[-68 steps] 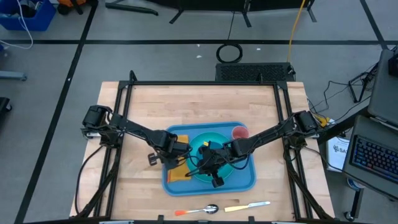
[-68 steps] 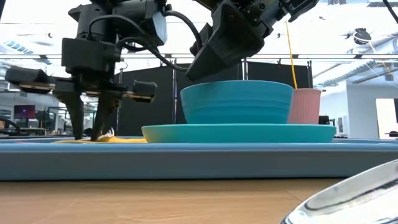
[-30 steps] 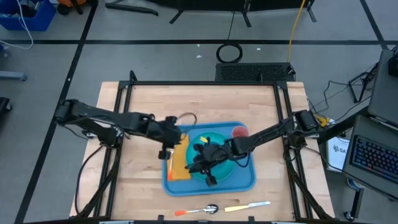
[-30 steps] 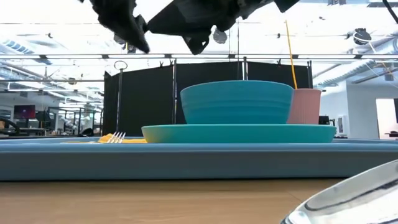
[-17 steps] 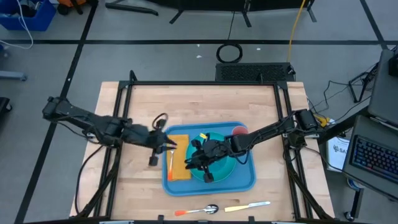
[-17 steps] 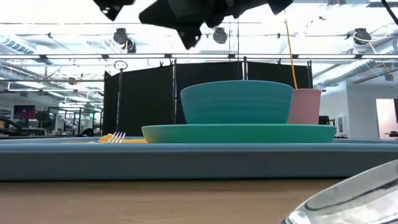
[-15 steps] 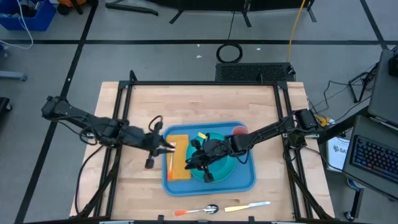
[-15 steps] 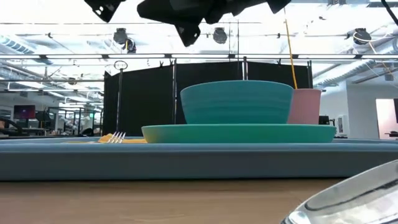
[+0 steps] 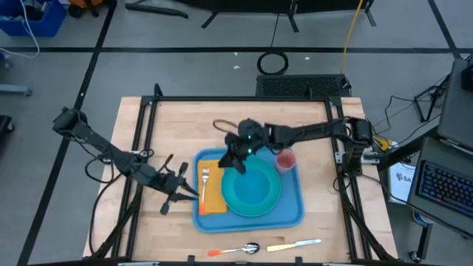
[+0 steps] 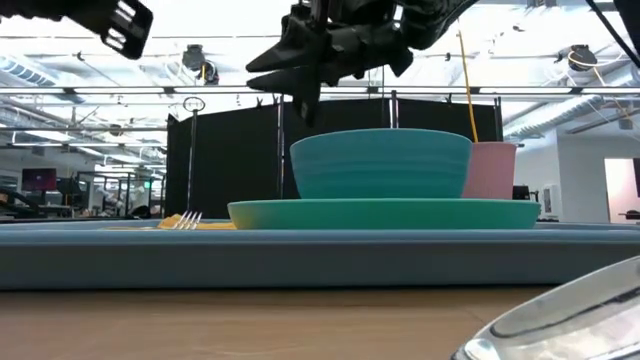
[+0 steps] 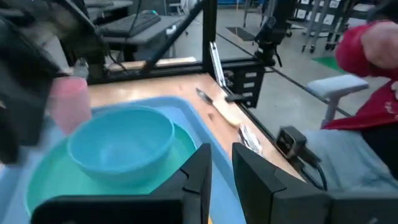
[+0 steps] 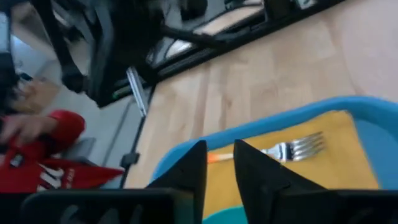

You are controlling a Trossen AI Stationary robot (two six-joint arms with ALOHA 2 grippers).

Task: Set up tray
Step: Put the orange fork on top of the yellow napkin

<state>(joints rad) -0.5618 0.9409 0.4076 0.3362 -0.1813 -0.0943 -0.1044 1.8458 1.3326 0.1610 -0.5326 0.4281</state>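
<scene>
The blue tray [image 9: 295,210] lies on the wooden table. On it a teal plate [image 9: 272,199] carries a blue bowl [image 10: 380,165]. A pink cup [image 9: 285,160] stands at the tray's far right, and a fork [image 9: 205,179] rests on a yellow napkin [image 9: 213,198] at its left. My left gripper [image 9: 191,193] hovers just left of the tray, open by a narrow gap with nothing in it. Above the tray's far rim, my right gripper [image 9: 230,159] is open too, also holding nothing.
A spoon [image 9: 240,250] and a knife [image 9: 295,244] lie on the table between the tray and the near edge. A person in red [image 11: 373,93] is beyond the near edge. Bare wood lies left and far of the tray.
My left gripper has drawn back from above the napkin toward the table's left and near edges and risen well up. My right gripper has left the bowl, swung toward the far edge to the tray's far rim, and rolled. The tableware has not moved.
</scene>
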